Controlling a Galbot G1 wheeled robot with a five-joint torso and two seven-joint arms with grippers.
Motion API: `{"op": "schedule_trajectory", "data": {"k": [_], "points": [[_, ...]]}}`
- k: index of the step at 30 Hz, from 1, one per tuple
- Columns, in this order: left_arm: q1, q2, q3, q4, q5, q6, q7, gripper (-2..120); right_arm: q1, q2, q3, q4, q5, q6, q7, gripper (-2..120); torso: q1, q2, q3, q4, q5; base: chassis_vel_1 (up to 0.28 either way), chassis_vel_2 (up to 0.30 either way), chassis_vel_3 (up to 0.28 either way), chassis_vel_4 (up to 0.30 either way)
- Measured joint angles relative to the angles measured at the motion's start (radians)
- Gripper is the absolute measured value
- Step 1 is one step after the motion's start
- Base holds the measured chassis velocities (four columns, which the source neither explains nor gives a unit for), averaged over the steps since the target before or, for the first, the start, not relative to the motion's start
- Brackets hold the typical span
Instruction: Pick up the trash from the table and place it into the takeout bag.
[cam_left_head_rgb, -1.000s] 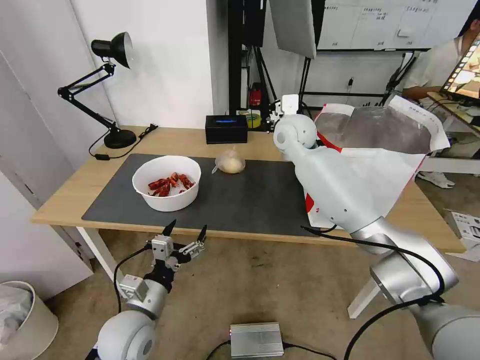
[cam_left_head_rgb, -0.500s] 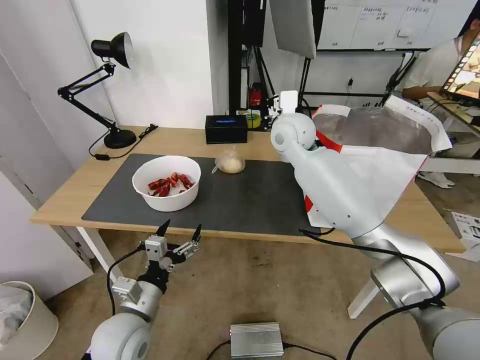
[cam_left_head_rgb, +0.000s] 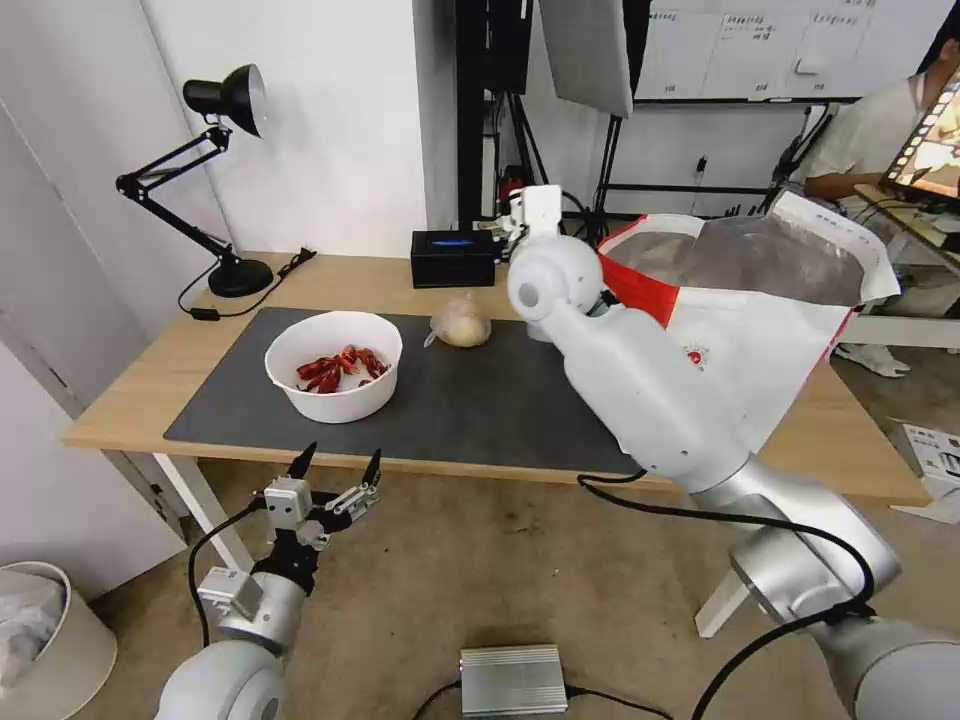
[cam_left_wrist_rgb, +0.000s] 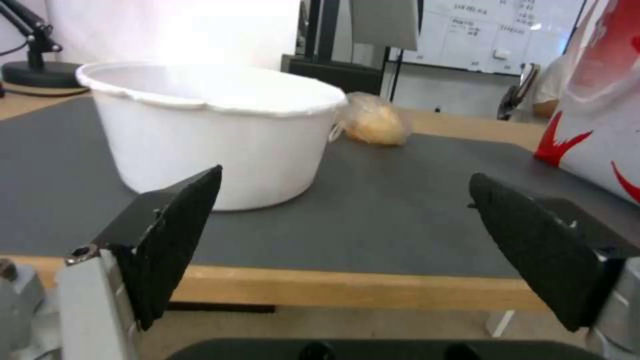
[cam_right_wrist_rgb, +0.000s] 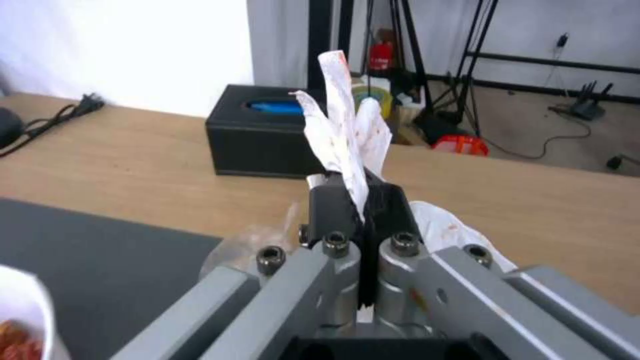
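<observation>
Nearest you, the left gripper (cam_left_head_rgb: 335, 470) hangs in front of the table (cam_left_head_rgb: 140, 385) edge, jaws spread wide, empty. On the dark mat (cam_left_head_rgb: 510, 395) sit the white bowl (cam_left_head_rgb: 333, 366) and knotted bag (cam_left_head_rgb: 461, 323) — farther back, the right gripper (cam_right_wrist_rgb: 357, 200) pinches the stained tissue (cam_right_wrist_rgb: 347, 130) before the tissue box (cam_left_head_rgb: 452, 258), takeout bag (cam_left_head_rgb: 760, 320) beside.

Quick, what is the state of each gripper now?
Left gripper: open, holding nothing, in front of the table front edge, facing the white bowl.
Right gripper: fingers shut on the stained white tissue, above the table.
</observation>
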Motion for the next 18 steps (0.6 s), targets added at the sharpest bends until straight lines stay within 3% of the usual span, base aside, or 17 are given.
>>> {"op": "schedule_trajectory", "data": {"k": [8, 18], "points": [[0.051, -0.029, -0.052, -0.027, 0.009, -0.014, 0.005, 100, -0.077, 0.003, -0.010, 0.127, -0.002, 0.000, 0.055, 0, 0.000, 0.000, 0.000, 0.0002, 0.0000, 0.000, 0.000, 0.000, 0.000], [0.051, -0.032, -0.060, -0.020, 0.010, -0.015, 0.006, 100, -0.174, -0.134, 0.021, 0.400, -0.014, 0.000, 0.060, 0, 0.000, 0.000, 0.000, 0.0000, 0.0003, 0.000, 0.000, 0.000, 0.000]]}}
